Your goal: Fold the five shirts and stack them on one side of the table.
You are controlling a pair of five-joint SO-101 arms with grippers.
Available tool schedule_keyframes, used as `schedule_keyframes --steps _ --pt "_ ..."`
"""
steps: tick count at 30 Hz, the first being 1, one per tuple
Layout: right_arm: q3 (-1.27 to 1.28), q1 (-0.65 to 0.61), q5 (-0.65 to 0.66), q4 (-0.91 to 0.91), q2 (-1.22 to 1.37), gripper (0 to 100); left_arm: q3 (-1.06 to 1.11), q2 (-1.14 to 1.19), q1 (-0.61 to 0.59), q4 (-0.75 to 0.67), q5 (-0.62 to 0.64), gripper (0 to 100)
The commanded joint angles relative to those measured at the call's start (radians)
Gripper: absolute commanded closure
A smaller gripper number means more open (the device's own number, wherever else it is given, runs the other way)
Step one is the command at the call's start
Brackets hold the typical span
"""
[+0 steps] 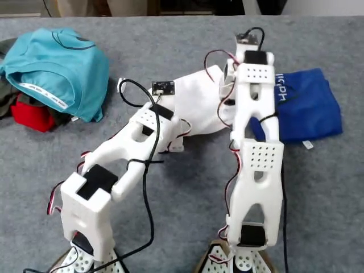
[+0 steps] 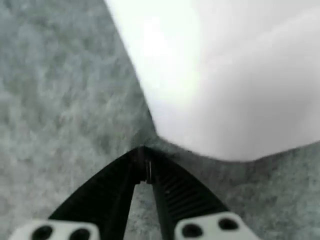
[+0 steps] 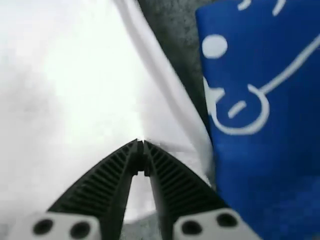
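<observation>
A white shirt lies folded at the table's middle, partly under both arms. My left gripper is shut, its tips on the grey table right at a corner of the white shirt. My right gripper is shut on the white shirt, close to its edge beside the folded blue shirt. That blue shirt lies at the right of the table. A teal shirt is heaped at the back left over a red shirt and a dark one.
The grey table is bare in front between the two arm bases. Black cables hang off the left arm. The table's far edge runs along the back.
</observation>
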Motion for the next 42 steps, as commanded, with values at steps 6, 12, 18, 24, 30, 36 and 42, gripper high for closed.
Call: schedule_keyframes --steps 6,12,18,24,30,36,42 --pt "-0.156 0.018 0.009 0.078 -0.157 99.6 0.017 -0.41 -0.229 -0.029 -0.014 98" --pt "0.104 0.053 -0.023 0.078 -0.38 89.0 0.166 -0.318 -0.364 -0.397 -0.008 98" --pt "0.509 -0.015 -0.043 0.012 -0.529 67.7 0.199 -0.232 -0.373 -0.39 -0.011 98" --pt "0.685 -0.065 -0.204 -0.255 -0.532 66.5 0.138 -0.231 -0.376 -0.367 -0.012 98" --pt "0.8 -0.11 -0.273 -0.41 -0.495 50.1 0.135 -0.231 -0.374 -0.367 -0.012 98" --pt "0.803 -0.127 -0.273 -0.503 -0.401 50.2 0.141 -0.231 -0.374 -0.364 -0.012 98" --pt "0.783 -0.15 -0.275 -0.543 -0.361 53.0 0.141 -0.231 -0.374 -0.364 -0.012 98"
